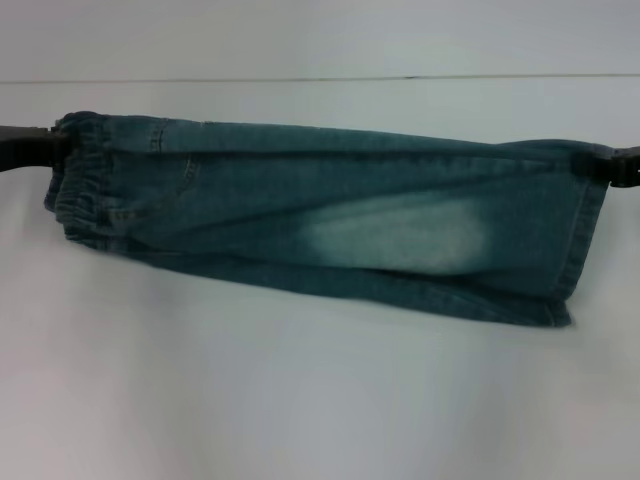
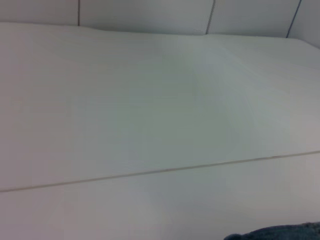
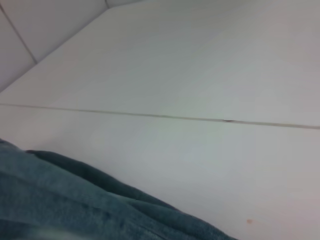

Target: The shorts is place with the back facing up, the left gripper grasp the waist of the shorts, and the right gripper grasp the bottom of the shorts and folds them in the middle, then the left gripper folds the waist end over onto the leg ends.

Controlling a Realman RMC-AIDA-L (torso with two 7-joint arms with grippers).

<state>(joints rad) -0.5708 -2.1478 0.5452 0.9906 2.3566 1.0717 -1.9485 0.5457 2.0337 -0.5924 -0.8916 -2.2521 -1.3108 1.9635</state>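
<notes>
Looking down through the head camera, I see the shorts (image 1: 320,225) stretched out sideways as one long narrow strip, already doubled along their length, on the white table (image 1: 320,400). The long axis runs from my left side to my right side. The waist (image 1: 75,175), with its gathered elastic, is the left end, and the leg ends (image 1: 585,240) with the straight stitched hem are the right end. The left gripper (image 1: 35,145) is at the far corner of the waist and seems to pinch the cloth there; the denim is pulled taut toward it, so I judge it is clamped on the waist, although its fingertips are hidden by the fabric. The right gripper (image 1: 620,165) is at the far corner of the hem and looks clamped on the bottom of the shorts in the same way. Both wrist cameras show mostly bare table, with only a small edge of denim in the left one and a broad piece in the right one, so they do not confirm the grips. I think the lengthwise fold is done or almost done, and the remaining step is to bring the waist over onto the leg ends. For this the left arm must travel along the long axis toward my right, and the right gripper should first let go and move clear.
</notes>
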